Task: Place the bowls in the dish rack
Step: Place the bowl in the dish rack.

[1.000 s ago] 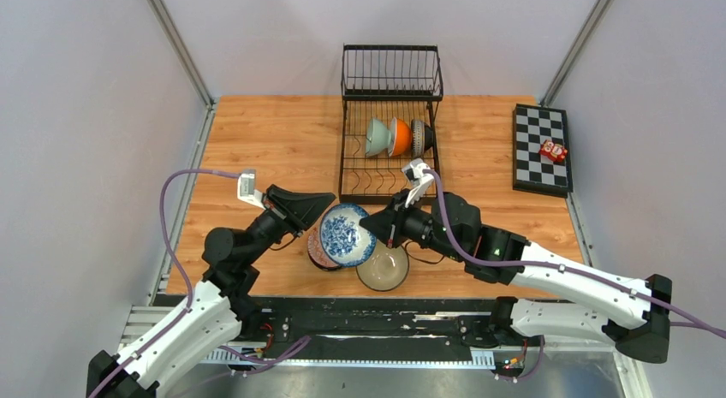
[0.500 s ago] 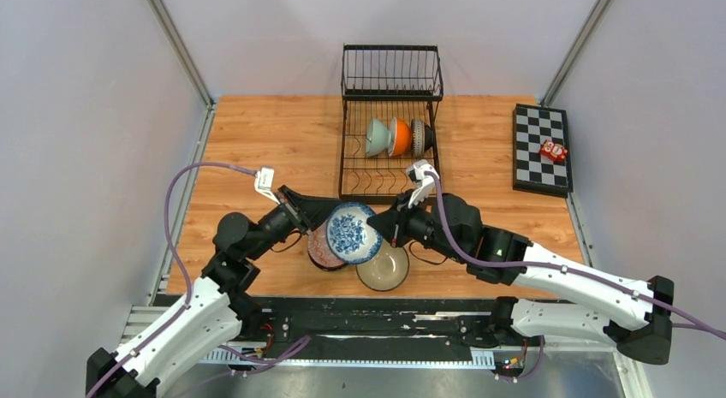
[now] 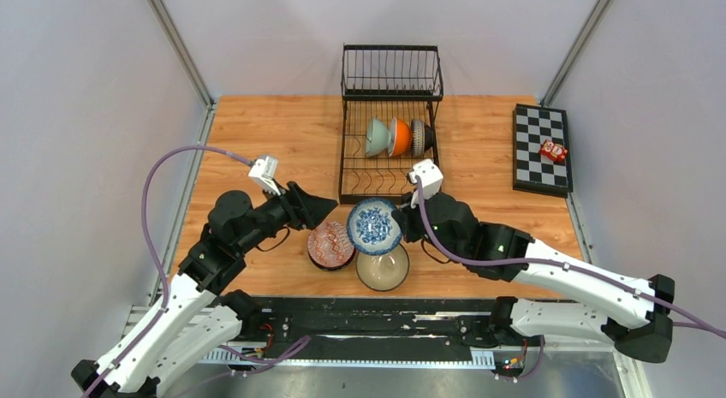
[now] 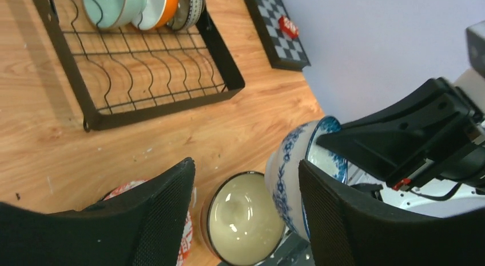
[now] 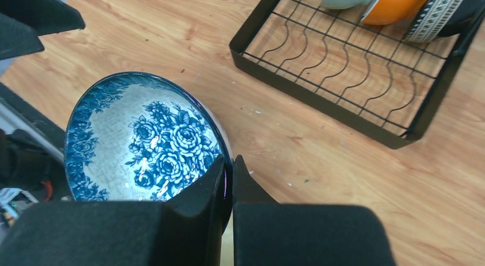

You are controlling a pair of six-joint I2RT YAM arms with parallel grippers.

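A blue-and-white floral bowl (image 3: pixel 374 226) (image 5: pixel 143 140) hangs well above the table, and my right gripper (image 3: pixel 402 228) (image 5: pixel 231 175) is shut on its rim. The left gripper (image 3: pixel 332 211) (image 4: pixel 246 170) stands open just left of that bowl (image 4: pixel 289 180), holding nothing. Below lie a red-patterned bowl (image 3: pixel 331 245) and a cream bowl (image 3: pixel 383 267) (image 4: pixel 246 217) on the wood. The black wire dish rack (image 3: pixel 389 171) (image 4: pixel 171 106) (image 5: pixel 320 100) stands behind, with a pale green bowl (image 3: pixel 377 137), an orange bowl (image 3: pixel 399 137) and a dark patterned bowl (image 3: pixel 419 137) on edge in its slots.
A checkered board (image 3: pixel 541 158) (image 4: pixel 274 26) lies at the right rear with a small red object (image 3: pixel 553 150) on it. The rack's raised basket (image 3: pixel 392 71) stands at the far end. Grey walls close in both sides.
The left gripper opened, let go of the blue-and-white bowl and stayed close by. The right gripper kept the bowl and shifted it right, face more upward.
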